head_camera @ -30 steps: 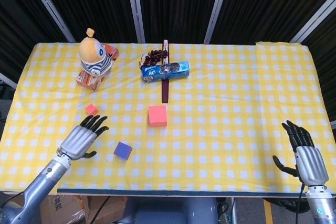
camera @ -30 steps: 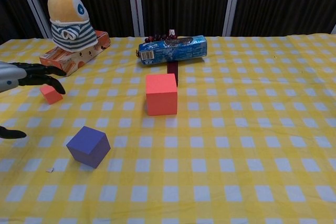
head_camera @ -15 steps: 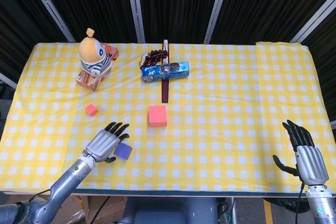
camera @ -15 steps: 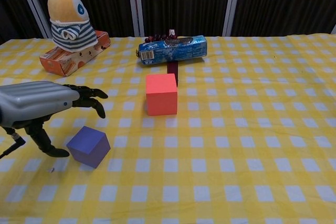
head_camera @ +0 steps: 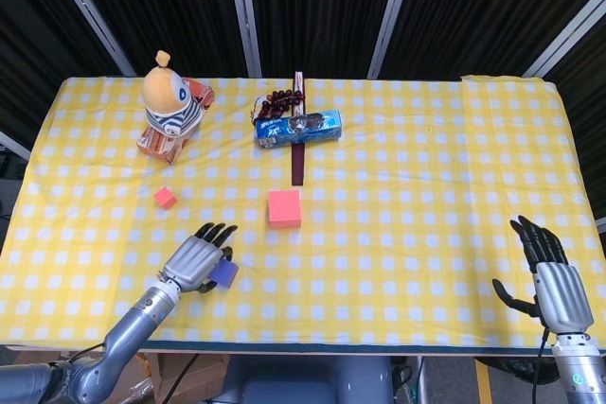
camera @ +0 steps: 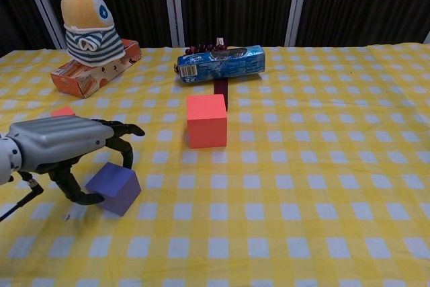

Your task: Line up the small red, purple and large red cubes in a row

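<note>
The purple cube (head_camera: 225, 274) (camera: 114, 188) lies near the table's front left. My left hand (head_camera: 196, 257) (camera: 67, 144) is low around it with fingers apart, thumb low beside the cube's left face; it holds nothing. The large red cube (head_camera: 284, 208) (camera: 206, 120) stands at mid-table. Further left lies the small red cube (head_camera: 166, 198) (camera: 63, 111), partly hidden behind my left hand in the chest view. My right hand (head_camera: 552, 279) is held up open at the front right edge, seen only in the head view.
A striped plush toy (head_camera: 169, 101) sits on an orange box (camera: 91, 72) at the back left. A blue snack packet (head_camera: 299, 127), a dark bar (head_camera: 297, 163) and dark beads (head_camera: 282, 97) lie behind the large red cube.
My left hand swung right from beside the small red cube to the purple cube and lowered around it. The cubes and right hand stayed put.
</note>
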Controlling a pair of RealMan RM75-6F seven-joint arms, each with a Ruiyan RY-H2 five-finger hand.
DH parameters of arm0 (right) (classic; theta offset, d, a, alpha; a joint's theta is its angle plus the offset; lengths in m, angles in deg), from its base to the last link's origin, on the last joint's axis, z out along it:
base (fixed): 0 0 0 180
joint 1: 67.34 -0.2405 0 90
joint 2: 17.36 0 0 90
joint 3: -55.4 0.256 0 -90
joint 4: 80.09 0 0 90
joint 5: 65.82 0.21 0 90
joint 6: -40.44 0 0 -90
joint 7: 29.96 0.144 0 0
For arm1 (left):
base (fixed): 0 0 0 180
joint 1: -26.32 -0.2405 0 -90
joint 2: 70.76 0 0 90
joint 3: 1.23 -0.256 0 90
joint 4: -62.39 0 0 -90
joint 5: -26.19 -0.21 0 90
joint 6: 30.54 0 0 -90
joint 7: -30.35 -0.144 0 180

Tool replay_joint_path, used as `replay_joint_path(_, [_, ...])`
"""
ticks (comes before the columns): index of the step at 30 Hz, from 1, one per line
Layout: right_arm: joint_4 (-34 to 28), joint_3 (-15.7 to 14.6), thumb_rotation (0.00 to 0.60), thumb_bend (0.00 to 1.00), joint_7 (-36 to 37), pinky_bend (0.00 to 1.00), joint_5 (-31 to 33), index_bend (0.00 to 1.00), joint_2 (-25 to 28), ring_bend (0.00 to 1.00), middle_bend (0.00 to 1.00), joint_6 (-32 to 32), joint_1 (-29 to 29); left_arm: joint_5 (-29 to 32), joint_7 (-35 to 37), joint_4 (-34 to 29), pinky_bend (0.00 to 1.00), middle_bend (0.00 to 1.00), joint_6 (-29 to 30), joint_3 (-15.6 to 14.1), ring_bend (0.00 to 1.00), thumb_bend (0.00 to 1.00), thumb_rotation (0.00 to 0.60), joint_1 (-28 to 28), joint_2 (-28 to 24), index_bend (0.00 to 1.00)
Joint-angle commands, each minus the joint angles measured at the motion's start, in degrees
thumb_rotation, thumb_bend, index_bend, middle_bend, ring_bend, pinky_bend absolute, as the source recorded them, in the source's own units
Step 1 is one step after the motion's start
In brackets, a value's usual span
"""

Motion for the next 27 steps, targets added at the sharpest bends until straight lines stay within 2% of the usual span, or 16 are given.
replay_joint_path(1, [0.0, 0.0, 0.6, 0.37, 0.1, 0.0, 0.0, 0.0, 0.0, 0.0, 0.0, 0.0, 0.0, -0.4, 0.9, 0.0, 0.08, 0.0, 1.6, 0.6, 0.0, 0.36, 0.6, 0.0, 0.2, 0.42])
replay_joint_path(6, [-0.1, 0.0, 0.6, 0.36, 0.2, 0.0, 0.0, 0.0, 0.1, 0.0, 0.0, 0.0, 0.0, 1.3, 1.2, 0.3, 0.08, 0.0, 3.8, 2.8, 0.0, 0.36, 0.6, 0.7, 0.2, 0.42])
replay_joint_path(11, [-0.2, 0.0, 0.6, 0.36, 0.4, 0.0, 0.2, 0.0, 0.1, 0.0, 0.0, 0.2, 0.0, 6.6, -1.1, 1.7, 0.08, 0.0, 6.8, 5.9, 0.0, 0.36, 0.6, 2.1, 2.3, 0.42])
replay_joint_path(22, [-0.5, 0.1, 0.6, 0.36, 1.7, 0.0, 0.9, 0.0, 0.5, 0.0, 0.0, 1.1, -0.2, 23.7, -7.2, 9.5, 0.08, 0.0, 10.2, 13.8, 0.0, 0.36, 0.6, 9.4, 12.4, 0.42])
replay_joint_path(27, [-0.6, 0.1, 0.6, 0.36, 2.3, 0.0, 1.0, 0.0, 0.8, 0.0, 0.0, 1.3, -0.3, 26.2, -9.1, 12.8, 0.08, 0.0, 12.0, 15.3, 0.0, 0.36, 0.6, 12.5, 16.5, 0.42])
